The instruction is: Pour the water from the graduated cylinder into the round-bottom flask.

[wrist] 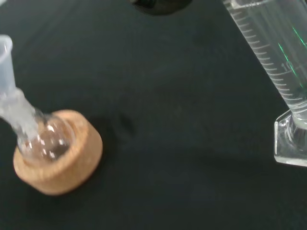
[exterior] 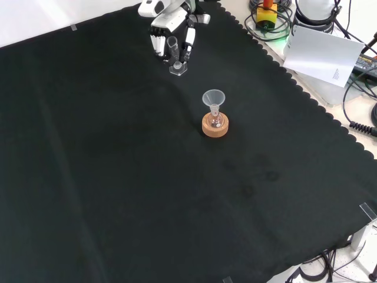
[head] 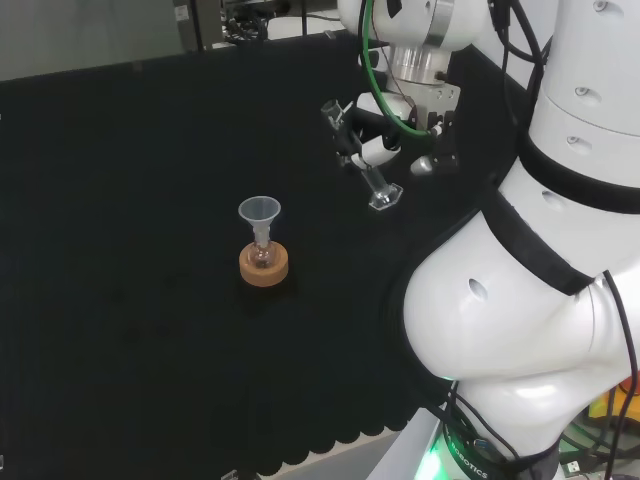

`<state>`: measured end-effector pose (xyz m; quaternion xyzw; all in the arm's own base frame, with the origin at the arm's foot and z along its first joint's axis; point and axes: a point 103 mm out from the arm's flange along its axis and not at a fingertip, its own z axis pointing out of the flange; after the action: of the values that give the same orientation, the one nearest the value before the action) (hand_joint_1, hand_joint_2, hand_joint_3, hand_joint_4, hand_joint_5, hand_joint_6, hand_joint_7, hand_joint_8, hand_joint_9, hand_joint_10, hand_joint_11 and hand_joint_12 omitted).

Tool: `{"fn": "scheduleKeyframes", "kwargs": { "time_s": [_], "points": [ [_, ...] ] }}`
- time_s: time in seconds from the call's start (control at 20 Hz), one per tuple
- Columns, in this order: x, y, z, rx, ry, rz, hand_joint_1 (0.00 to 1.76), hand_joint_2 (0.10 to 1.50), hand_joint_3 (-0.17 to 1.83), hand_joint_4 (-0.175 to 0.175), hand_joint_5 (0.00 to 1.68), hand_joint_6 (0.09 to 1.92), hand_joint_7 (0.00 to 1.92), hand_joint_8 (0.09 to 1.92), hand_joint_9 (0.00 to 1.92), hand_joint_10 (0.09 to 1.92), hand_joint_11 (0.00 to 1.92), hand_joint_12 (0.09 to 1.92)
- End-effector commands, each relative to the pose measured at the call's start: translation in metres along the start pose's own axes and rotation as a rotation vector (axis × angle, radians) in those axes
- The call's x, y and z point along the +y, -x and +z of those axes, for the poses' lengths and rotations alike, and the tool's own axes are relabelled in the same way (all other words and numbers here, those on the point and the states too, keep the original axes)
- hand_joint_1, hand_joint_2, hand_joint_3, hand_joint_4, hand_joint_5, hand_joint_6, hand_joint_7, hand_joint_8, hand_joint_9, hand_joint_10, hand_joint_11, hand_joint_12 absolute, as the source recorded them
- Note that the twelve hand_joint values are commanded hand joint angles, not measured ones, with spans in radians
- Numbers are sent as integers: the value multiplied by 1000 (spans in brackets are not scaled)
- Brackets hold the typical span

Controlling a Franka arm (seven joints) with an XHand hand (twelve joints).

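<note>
The hand (head: 372, 150) is shut on a clear graduated cylinder (head: 376, 183), which leans a little with its hexagonal foot (head: 385, 197) lowest. In the front view the hand (exterior: 171, 25) comes in from the top and its fingers wrap the cylinder (exterior: 174, 53), whose foot is well above the cloth. A small round-bottom flask (head: 262, 254) stands upright on a cork ring (head: 264, 267) with a clear funnel (head: 260, 211) in its neck, left of the hand and nearer in the head view. The wrist view shows the cylinder (wrist: 271, 52), the flask (wrist: 44, 140) and the cork ring (wrist: 64, 165) well apart.
Black cloth (exterior: 118, 177) covers the bench, with a scalloped edge at the right of the front view. The arm's white links (head: 520, 300) take up the right of the head view. Cables and a white sheet (exterior: 321, 53) lie off the cloth's edge.
</note>
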<state>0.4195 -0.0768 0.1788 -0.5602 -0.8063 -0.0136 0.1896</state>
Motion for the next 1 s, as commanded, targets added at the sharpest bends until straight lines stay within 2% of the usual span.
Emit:
{"fn": "scheduleKeyframes", "kwargs": {
  "time_s": [0.05, 0.25, 0.35, 0.75, 1.0],
  "points": [
    [-15, 1, 7, -75, -108, 3, 1251, 1132, 0, -175, 931, 1061, 967, 1055, 1426, 87, 1270, 767],
    [-16, -9, 13, -139, -197, -16, 1251, 1131, 0, -175, 932, 1058, 969, 1053, 1427, 87, 1273, 767],
    [-15, -13, 13, -142, -233, -23, 1251, 1131, -1, -175, 932, 1057, 970, 1052, 1428, 87, 1274, 767],
    [-15, -33, 10, -231, -335, -63, 1251, 1130, -1, -175, 934, 1055, 971, 1049, 1431, 87, 1279, 766],
    [-15, -46, 9, -315, -392, -95, 1252, 1129, -1, -175, 935, 1053, 973, 1047, 1433, 87, 1280, 764]
  ]
}}
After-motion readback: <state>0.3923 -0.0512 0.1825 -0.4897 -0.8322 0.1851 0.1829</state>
